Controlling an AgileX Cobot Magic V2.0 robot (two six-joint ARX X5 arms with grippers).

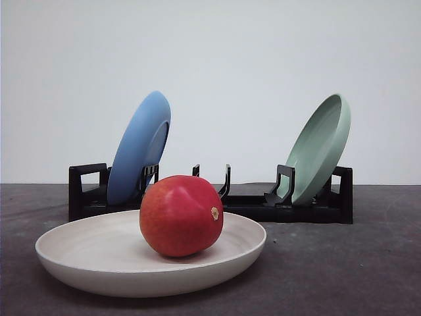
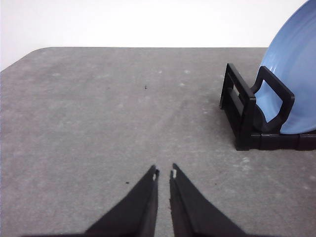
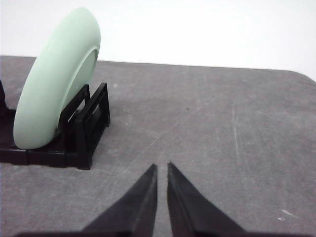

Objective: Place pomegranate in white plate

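Glossy red skin covers the pomegranate (image 1: 181,215), which lies inside the white plate (image 1: 79,253) on the grey tabletop (image 1: 342,270). The fruit is roundish and a little oval, and its surface is smooth, with soft light reflections on the top. The red colour becomes slightly more orange on the right side, where a small tan stem spot is visible. The fruit rests on the inner floor of the plate, a little to the right of the centre, and it makes a dark shadow under itself. The plate is wide and shallow, matte cream-white, with a raised rim, and it is much wider than the fruit.

Behind the plate stands a black rack (image 1: 250,207). A blue plate (image 1: 139,148) leans in the left end of the rack, and a pale green plate (image 1: 321,148) leans in the right end; both are tilted and stand on their edges. The wall behind is plain white.

In the left wrist view, the left gripper (image 2: 164,174) is over the bare tabletop, and its two dark fingers (image 2: 143,202) are clenched almost together, with only a thin gap and nothing between them. The blue plate (image 2: 296,84) and the rack (image 2: 247,113) are near it, to one side.

In the right wrist view, the right gripper (image 3: 162,167) has its fingers (image 3: 185,202) also nearly closed and they grasp nothing. The green plate (image 3: 54,89) stands in the rack (image 3: 86,131) beside it.
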